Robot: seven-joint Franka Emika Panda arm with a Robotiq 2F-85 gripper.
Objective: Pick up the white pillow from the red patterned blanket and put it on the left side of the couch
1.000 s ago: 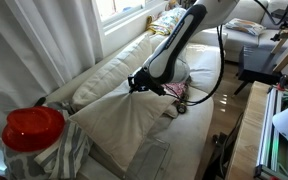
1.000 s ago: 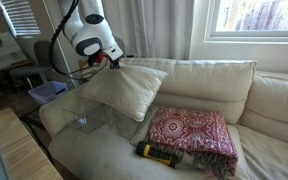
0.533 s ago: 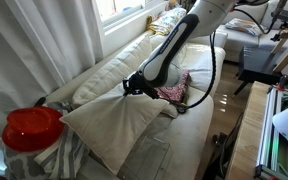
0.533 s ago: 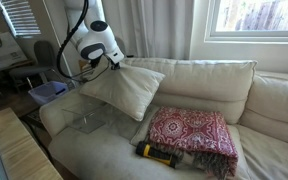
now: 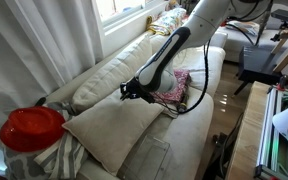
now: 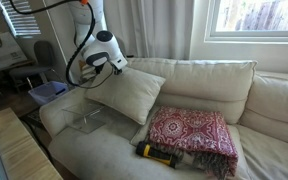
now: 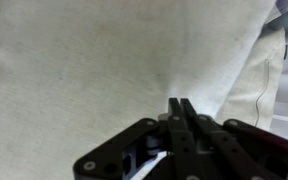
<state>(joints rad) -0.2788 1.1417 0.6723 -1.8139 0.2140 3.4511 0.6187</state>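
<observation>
white pillow (image 6: 132, 92) is off the red patterned blanket (image 6: 189, 130) and down at the couch (image 6: 229, 78) end, gripper (image 6: 119, 68) starting to open at its top corner, release under way.

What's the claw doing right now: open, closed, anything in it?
Claw: starting to open, no fold of the white pillow between the fingers.

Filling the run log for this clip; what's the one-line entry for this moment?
gripper: starting to open at corner of white pillow | pillow: on couch beside red patterned blanket | release: under way
</observation>
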